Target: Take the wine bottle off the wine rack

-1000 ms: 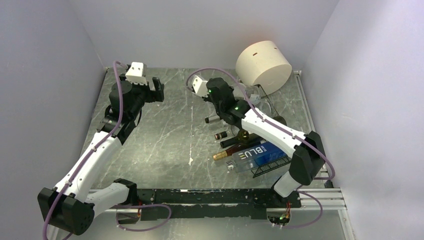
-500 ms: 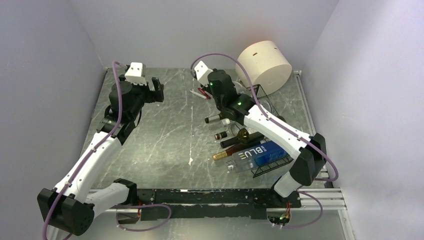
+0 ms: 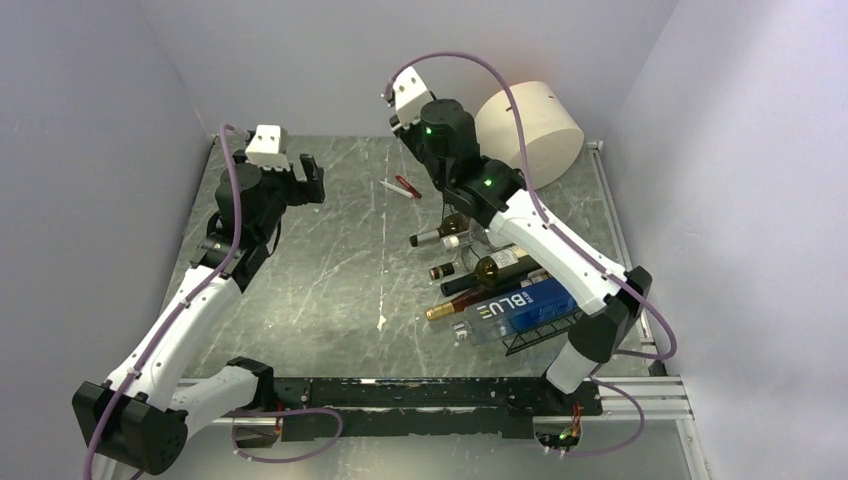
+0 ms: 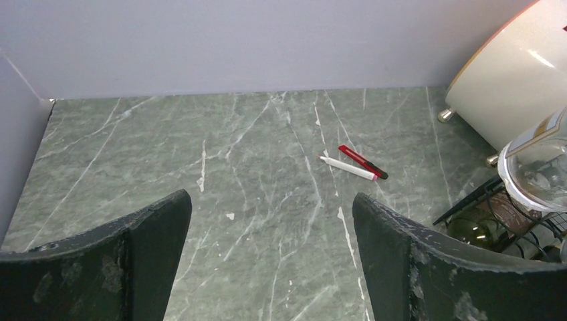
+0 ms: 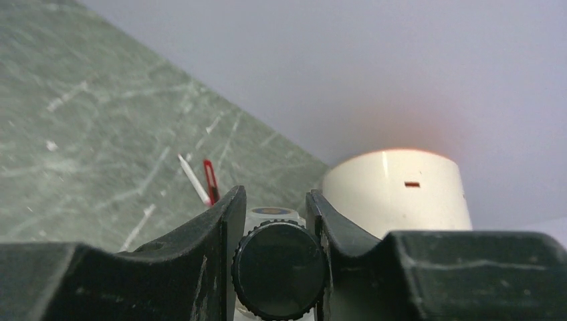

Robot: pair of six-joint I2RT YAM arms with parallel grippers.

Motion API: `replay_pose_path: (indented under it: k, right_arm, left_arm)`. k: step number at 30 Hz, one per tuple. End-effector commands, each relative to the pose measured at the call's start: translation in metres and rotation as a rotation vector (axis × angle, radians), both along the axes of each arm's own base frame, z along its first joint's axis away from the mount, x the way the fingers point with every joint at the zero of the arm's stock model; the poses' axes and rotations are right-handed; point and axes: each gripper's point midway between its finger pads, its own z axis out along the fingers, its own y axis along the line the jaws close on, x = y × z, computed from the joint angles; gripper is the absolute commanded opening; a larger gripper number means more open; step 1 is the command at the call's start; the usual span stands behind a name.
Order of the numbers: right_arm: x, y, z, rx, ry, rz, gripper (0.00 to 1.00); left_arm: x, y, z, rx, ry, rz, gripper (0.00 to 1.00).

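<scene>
The black wire wine rack lies at the right front of the table with several bottles in it, among them a blue one. My right gripper is shut on the black screw cap of a clear wine bottle and is raised above the rack's far end. The gripper hides the cap in the top view. The bottle's clear base shows in the left wrist view, above the rack's corner. My left gripper is open and empty at the back left, its fingers wide apart.
A cream cylinder stands at the back right, behind the rack. A red pen and a white pen lie on the marble near the back middle. Grey walls close in the table on three sides.
My right arm has risen and swung toward the back wall with the bottle cap in its jaws, uncovering the pens. The left arm has barely moved.
</scene>
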Motion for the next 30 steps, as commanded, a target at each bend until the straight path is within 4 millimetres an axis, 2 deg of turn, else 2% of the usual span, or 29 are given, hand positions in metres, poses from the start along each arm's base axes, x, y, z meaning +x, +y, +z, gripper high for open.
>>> replay_pose_path:
  k: [1, 5, 10, 12, 15, 17, 18, 21, 26, 30]
  right_arm:
    - [0.006, 0.025, 0.066, 0.217, -0.126, 0.059, 0.0]
    - [0.016, 0.053, 0.062, 0.323, -0.106, 0.105, 0.0]
    - [0.038, 0.091, 0.037, 0.43, -0.06, 0.133, 0.0]
    - [0.048, 0.106, 0.025, 0.465, -0.034, 0.143, 0.0]
    - [0.058, 0.124, 0.018, 0.515, -0.017, 0.157, 0.0]
    - [0.064, 0.134, 0.012, 0.541, -0.006, 0.159, 0.0]
    - [0.069, 0.139, 0.003, 0.543, 0.004, 0.155, 0.0]
    - [0.077, 0.146, -0.005, 0.562, 0.012, 0.148, 0.0]
    - [0.088, 0.149, -0.023, 0.583, 0.016, 0.1, 0.0]
    - [0.098, 0.139, -0.038, 0.593, 0.021, 0.008, 0.0]
  left_arm:
    - [-0.003, 0.01, 0.023, -0.021, -0.049, 0.056, 0.94]
    - [-0.008, 0.022, 0.028, -0.049, -0.055, 0.121, 0.94]
    - [-0.017, 0.028, 0.04, -0.107, -0.079, 0.148, 0.94]
    - [-0.017, 0.04, 0.04, -0.106, -0.1, 0.183, 0.94]
    - [-0.016, 0.058, 0.039, -0.131, -0.086, 0.263, 0.94]
    - [-0.018, 0.055, 0.042, -0.128, -0.079, 0.243, 0.94]
    - [-0.017, 0.053, 0.043, -0.131, -0.085, 0.229, 0.94]
    - [-0.017, 0.047, 0.044, -0.126, -0.1, 0.191, 0.94]
    - [-0.016, 0.039, 0.045, -0.129, -0.092, 0.151, 0.94]
    - [-0.015, 0.028, 0.045, -0.141, -0.101, 0.086, 0.94]
